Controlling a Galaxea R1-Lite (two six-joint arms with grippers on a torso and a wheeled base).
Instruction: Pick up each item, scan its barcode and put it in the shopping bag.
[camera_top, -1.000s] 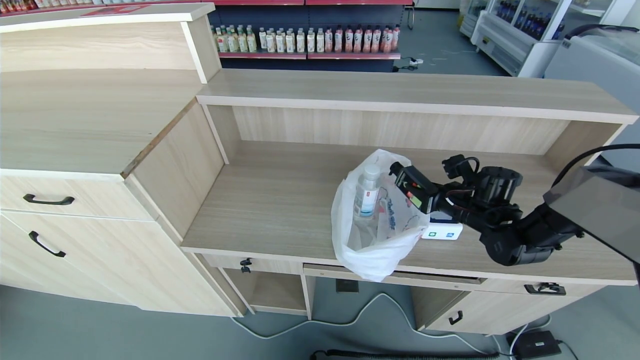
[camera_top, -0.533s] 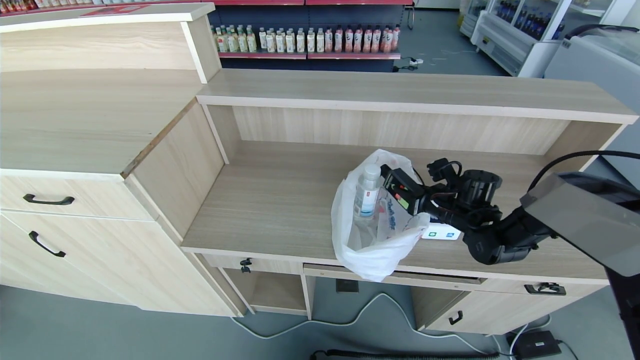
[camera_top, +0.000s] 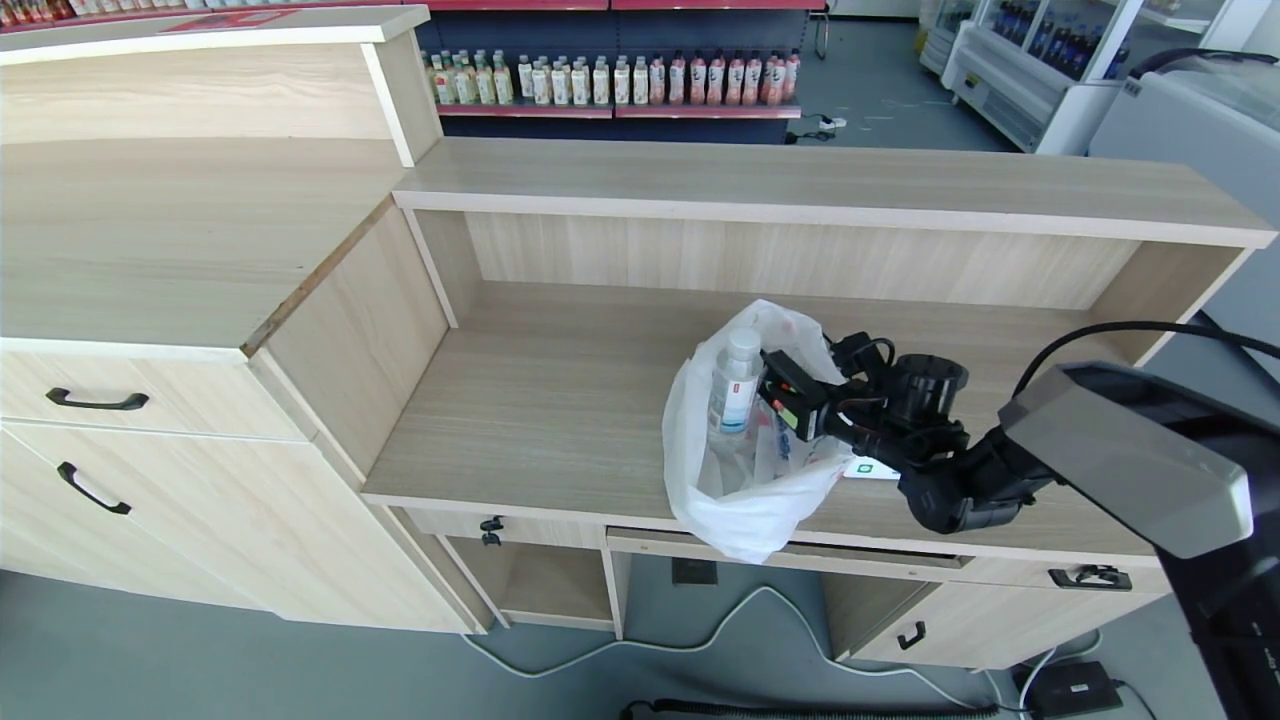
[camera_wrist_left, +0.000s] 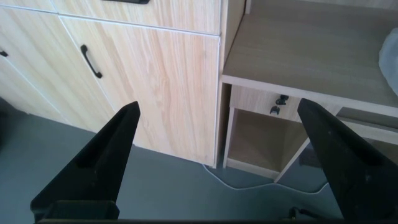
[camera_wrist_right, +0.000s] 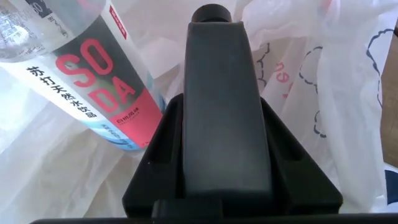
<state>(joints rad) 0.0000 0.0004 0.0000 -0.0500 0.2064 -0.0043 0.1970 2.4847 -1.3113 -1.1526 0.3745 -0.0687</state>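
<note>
Outstretched right claw (camera_top: 812, 412) (clamping black box (camera_top: 784, 388)) at shopping bag (camera_top: 695, 470) mouth.

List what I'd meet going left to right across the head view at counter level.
black drawer handles → shopping bag → soda bottle standing in the bag → dark item held by the right gripper at the bag's mouth → white box on the counter
</note>
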